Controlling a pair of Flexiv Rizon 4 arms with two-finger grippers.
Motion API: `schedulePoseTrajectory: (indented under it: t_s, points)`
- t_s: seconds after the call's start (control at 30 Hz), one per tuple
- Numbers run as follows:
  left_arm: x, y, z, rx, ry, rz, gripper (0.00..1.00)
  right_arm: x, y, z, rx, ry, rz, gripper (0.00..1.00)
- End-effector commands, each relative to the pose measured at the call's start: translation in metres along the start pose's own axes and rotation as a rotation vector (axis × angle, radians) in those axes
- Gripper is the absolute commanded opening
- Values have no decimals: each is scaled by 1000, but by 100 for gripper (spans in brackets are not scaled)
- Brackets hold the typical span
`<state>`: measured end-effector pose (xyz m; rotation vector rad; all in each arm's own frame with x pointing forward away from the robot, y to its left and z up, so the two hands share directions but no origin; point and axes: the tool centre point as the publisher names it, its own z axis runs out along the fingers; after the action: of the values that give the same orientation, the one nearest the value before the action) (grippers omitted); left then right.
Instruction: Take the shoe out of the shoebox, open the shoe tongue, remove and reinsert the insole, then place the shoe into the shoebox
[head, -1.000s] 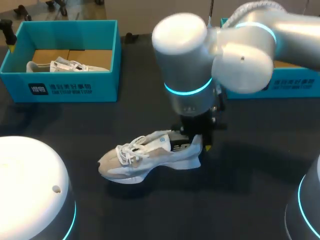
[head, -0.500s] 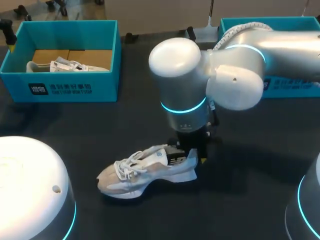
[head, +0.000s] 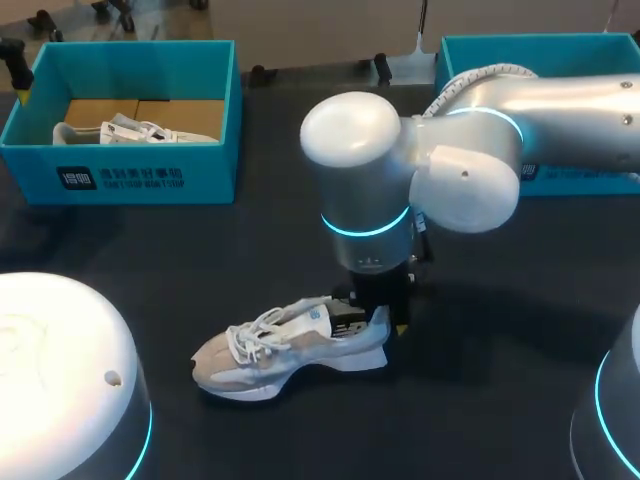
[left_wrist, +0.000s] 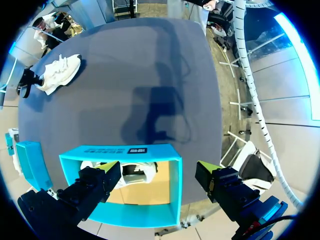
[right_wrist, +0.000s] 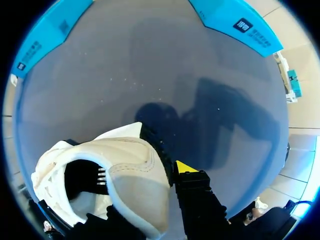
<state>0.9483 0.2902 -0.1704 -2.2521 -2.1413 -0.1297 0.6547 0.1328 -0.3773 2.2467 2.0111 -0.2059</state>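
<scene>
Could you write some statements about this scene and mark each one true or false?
1. The white lace-up sneaker lies on the dark table. True.
2. The right pincer holds the sneaker by its toe. False: it grips the heel.
3. The teal cardboard shoebox at the left is empty. False: another white shoe lies inside.
4. The left pincer is open. True.

Dark table; spare white shoe inside far-left box.

Silver right arm wears a glowing cyan ring and ribbed cable.
</scene>
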Motion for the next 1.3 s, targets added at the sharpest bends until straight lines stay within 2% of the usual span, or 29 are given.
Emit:
schedulePoseTrajectory:
  t_s: [0.03,0.07,0.1,0.2,0.33,0.37,0.4,0.43,0.7,0.97,1.07,1.1,1.13,1.17,1.3]
  points:
    - [0,-2,0,-3,3,0,100,7,-5,4,-7,-6,69,0]
    - [0,-2,0,-3,3,0,100,7,-4,5,-3,-8,70,0]
    - [0,-2,0,-3,3,0,100,7,-4,5,-2,-9,70,19]
    - [0,-2,0,-3,3,0,100,7,-5,6,-4,-13,68,44]
    - [0,-2,0,-3,3,0,100,7,-6,7,-1,-12,73,48]
    - [0,-2,0,-3,3,0,100,8,-6,6,0,-12,74,55]
    - [0,-2,0,-3,3,0,100,8,-7,3,-3,-13,72,80]
    - [0,-2,0,-3,3,0,100,8,-7,0,-8,-11,71,100]
    - [0,-2,0,-3,3,0,100,-3,-4,-39,-18,20,36,100]
    - [0,-2,0,-3,3,0,100,-17,2,-77,-34,177,-47,100]
    - [0,-2,0,-3,3,0,100,-21,5,-89,-39,266,-148,100]
    - [0,-2,0,-3,3,0,100,-21,5,-90,-48,307,-182,100]
    - [0,-2,0,-3,3,0,100,-23,6,-93,-61,409,-243,100]
    - [0,-2,0,-3,3,0,100,-24,6,-94,-25,430,-304,100]
    - [0,-2,0,-3,3,0,100,-24,6,-94,-25,430,-304,100]
